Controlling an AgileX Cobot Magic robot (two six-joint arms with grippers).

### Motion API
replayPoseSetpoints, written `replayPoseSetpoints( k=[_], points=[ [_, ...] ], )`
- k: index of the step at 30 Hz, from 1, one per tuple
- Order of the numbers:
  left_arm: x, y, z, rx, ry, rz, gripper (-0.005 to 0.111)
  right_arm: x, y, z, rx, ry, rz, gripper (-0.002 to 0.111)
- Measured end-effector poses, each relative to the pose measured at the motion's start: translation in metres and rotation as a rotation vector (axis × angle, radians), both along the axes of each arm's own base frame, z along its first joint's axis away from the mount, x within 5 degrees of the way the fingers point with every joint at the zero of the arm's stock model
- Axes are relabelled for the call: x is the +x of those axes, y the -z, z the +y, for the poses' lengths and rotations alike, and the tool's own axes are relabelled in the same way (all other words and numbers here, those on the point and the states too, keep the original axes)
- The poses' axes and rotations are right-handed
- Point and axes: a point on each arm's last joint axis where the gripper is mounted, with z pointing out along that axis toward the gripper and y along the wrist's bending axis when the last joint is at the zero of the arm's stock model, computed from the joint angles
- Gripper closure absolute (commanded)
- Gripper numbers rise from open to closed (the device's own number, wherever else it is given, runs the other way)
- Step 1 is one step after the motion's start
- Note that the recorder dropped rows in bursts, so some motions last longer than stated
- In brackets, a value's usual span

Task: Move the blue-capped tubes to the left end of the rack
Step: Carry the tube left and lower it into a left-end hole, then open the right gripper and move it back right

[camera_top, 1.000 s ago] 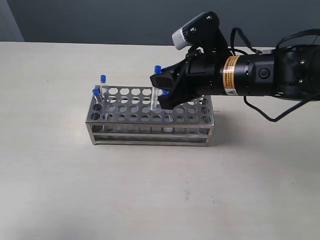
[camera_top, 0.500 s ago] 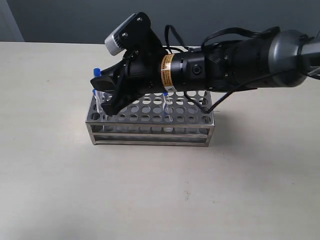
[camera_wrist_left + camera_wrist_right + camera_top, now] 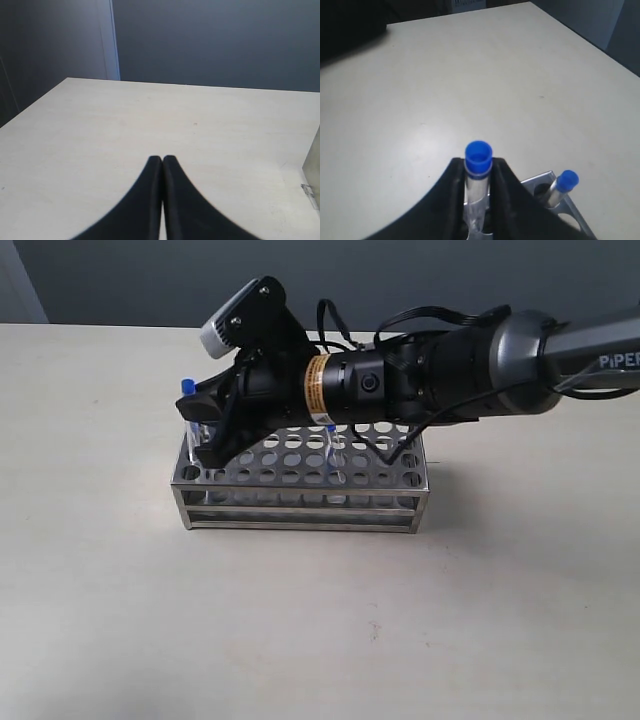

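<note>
- Exterior view: my right fingers (image 3: pixel 222 430) hold one blue-capped tube (image 3: pixel 187 390) upright at the left end of the rack (image 3: pixel 300 502), I judge for lowering into a hole. Another tube (image 3: pixel 332 445) stands mid-rack.
- Left wrist view: my left fingers (image 3: pixel 150 200) are together, empty, above the surface (image 3: pixel 125 130).
- Right wrist view: the right fingers are clamped just under the cap. A neighbour tube (image 3: pixel 562 184) sits in a corner hole.

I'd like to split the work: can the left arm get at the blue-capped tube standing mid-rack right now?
Probably not. The right arm stretches across the rack just above that tube, blocking a drop from overhead, and the left gripper is shut, off to the side over the table.
</note>
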Motion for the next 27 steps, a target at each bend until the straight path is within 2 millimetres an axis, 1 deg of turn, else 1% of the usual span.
replayPoseSetpoints(
  k=[5,10,15,18,20,22,27],
  points=[
    [0.000,0.000,0.000,0.000,0.000,0.000,0.106,0.004,0.006,0.004,0.014,0.003,0.007,0.109],
    [0.000,0.000,0.000,0.000,0.000,0.000,0.106,0.011,0.025,0.007,-0.016,0.012,0.035,0.109],
    [0.000,0.000,0.000,0.000,0.000,0.000,0.106,0.015,0.036,0.011,-0.025,0.014,0.053,0.109],
    [0.000,0.000,0.000,0.000,0.000,0.000,0.106,0.015,0.041,0.011,-0.026,0.015,0.072,0.109],
    [0.000,0.000,0.000,0.000,0.000,0.000,0.106,0.015,0.041,0.011,-0.024,0.015,0.075,0.108],
    [0.000,0.000,0.000,0.000,0.000,0.000,0.106,0.015,0.041,0.011,-0.019,0.011,0.075,0.101],
    [0.000,0.000,0.000,0.000,0.000,0.000,0.106,0.014,0.041,0.012,-0.016,0.009,0.076,0.071]
  ],
)
